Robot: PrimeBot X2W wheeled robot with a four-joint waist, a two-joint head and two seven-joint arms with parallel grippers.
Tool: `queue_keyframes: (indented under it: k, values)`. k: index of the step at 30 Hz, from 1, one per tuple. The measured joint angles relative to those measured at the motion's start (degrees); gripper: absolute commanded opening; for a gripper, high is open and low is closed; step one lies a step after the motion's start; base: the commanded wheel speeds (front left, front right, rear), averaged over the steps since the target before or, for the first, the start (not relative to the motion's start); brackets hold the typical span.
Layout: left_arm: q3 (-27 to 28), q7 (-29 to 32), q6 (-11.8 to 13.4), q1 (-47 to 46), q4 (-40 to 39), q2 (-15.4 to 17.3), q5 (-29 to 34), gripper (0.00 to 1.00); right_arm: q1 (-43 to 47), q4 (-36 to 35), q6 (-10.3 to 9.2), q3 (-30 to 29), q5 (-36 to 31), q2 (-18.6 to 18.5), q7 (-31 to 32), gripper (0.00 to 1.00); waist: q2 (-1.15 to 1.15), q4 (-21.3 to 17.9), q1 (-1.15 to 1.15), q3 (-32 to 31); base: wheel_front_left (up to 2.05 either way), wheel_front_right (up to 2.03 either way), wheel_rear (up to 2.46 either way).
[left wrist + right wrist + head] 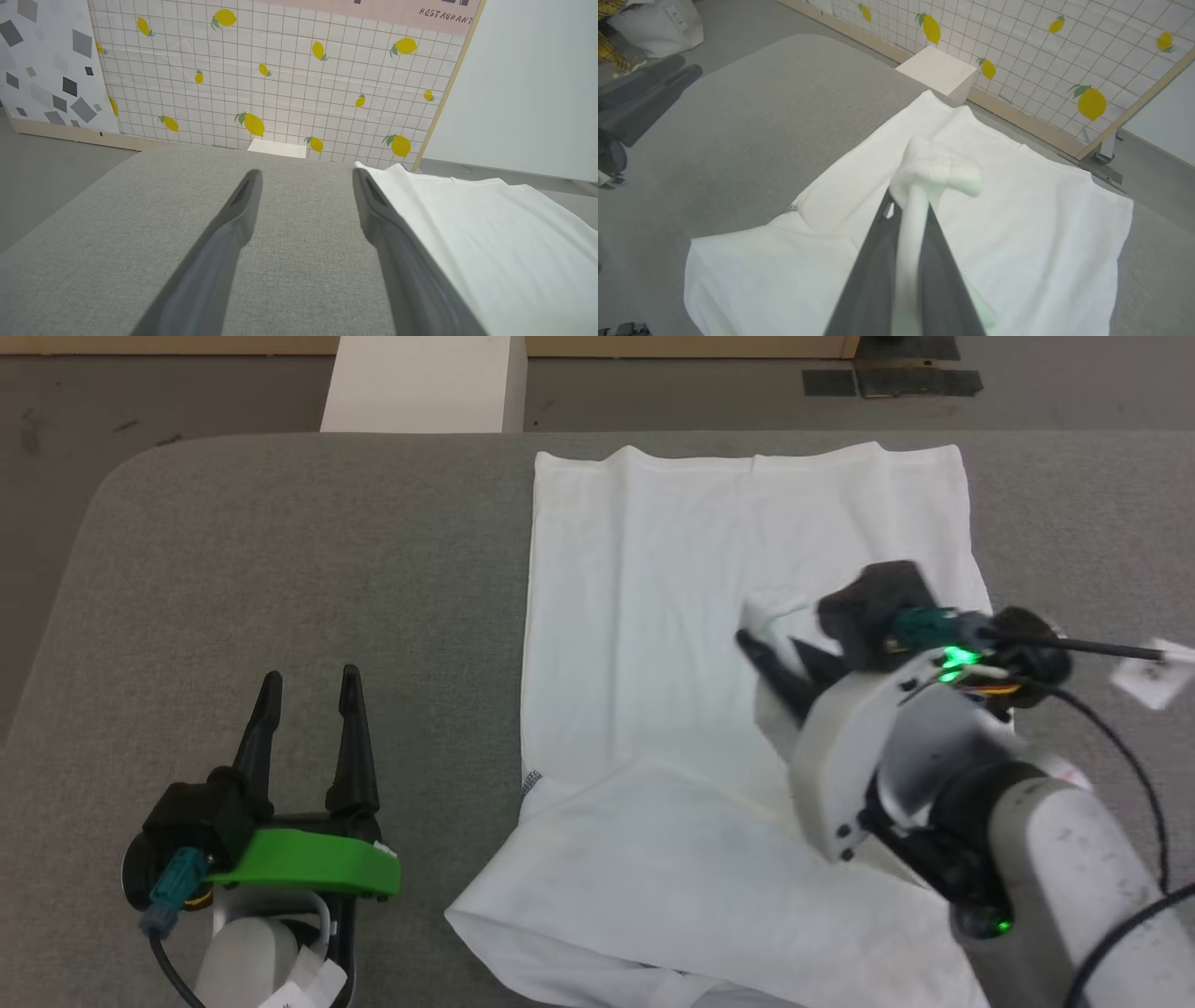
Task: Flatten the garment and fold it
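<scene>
I am pinching a bunched fold of the garment (644, 616) (1017, 224) between the two fingers of my right gripper (752, 644) (908, 205). The jaws are closing tightly on the thin white fabric, and a small lump of it is bulging out past the fingertips. That pinch is sitting over the middle of the shirt, and the cloth is trailing back down along my fingers.

The garment is lying on the right half of the grey table (280, 569). Its far hem is running close to the table's far edge. Its near part is lying doubled over in a broad flap reaching toward me. A short dark stitched seam (529, 784) is showing at its left edge.

My left gripper (311, 679) (306, 175) is standing spread wide and gripping nothing. It is over bare table, left of the garment (490, 233). Its fingers are not touching the table.
</scene>
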Motion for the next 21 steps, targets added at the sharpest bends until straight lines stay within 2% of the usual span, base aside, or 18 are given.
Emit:
queue_keyframes:
  k: [7, 12, 16, 17, 18, 19, 21]
  values:
    - [-0.44, 0.00, -0.36, -0.09, 1.48, -0.05, -0.52, 1.00, -1.93, 13.05, 0.00, 9.70, 2.19, 2.26, -2.45, 0.00, 0.00, 1.97, 0.00, 0.74, 0.00, 0.00, 0.00]
    - [-1.05, 0.00, -0.49, -0.10, 1.63, -0.07, -0.56, 1.00, -2.04, 21.99, 0.00, 15.18, 3.86, 1.25, -2.63, 0.00, 0.00, 2.94, 0.00, 1.23, 0.00, 0.00, 0.00]
    - [-1.15, 0.00, -0.48, -0.10, 1.72, -0.07, -0.67, 1.00, -1.97, 26.60, 0.00, 18.76, 5.79, 0.10, -1.99, 0.00, 0.00, 2.98, 0.00, 1.37, 0.00, 0.00, 0.00]
    - [-1.16, 0.00, -0.48, -0.10, 1.76, -0.07, -0.71, 1.00, -1.93, 27.04, 0.00, 19.15, 6.31, -0.07, -1.99, 0.24, 0.00, 2.93, 0.00, 1.33, 0.00, 0.00, 0.00]
    - [-1.18, 0.00, -0.47, -0.09, 1.79, -0.08, -0.77, 1.00, -1.93, 27.24, 0.00, 19.82, 6.92, -0.31, -2.00, 0.58, 0.00, 2.82, 0.00, 1.26, 0.00, 0.00, 0.00]
    - [-1.14, 0.00, -0.44, -0.09, 1.82, -0.08, -0.80, 1.00, -1.91, 27.27, 0.00, 20.16, 7.77, -0.49, -2.01, 1.00, 0.00, 2.64, 0.00, 1.19, 0.00, 0.00, 0.00]
    - [-1.16, 0.00, -0.44, -0.08, 2.08, -0.08, -0.85, 1.00, -1.76, 26.84, 0.00, 19.96, 9.18, -0.67, -2.67, 1.00, 0.00, 2.30, 0.00, 1.00, 0.00, 0.00, 0.00]
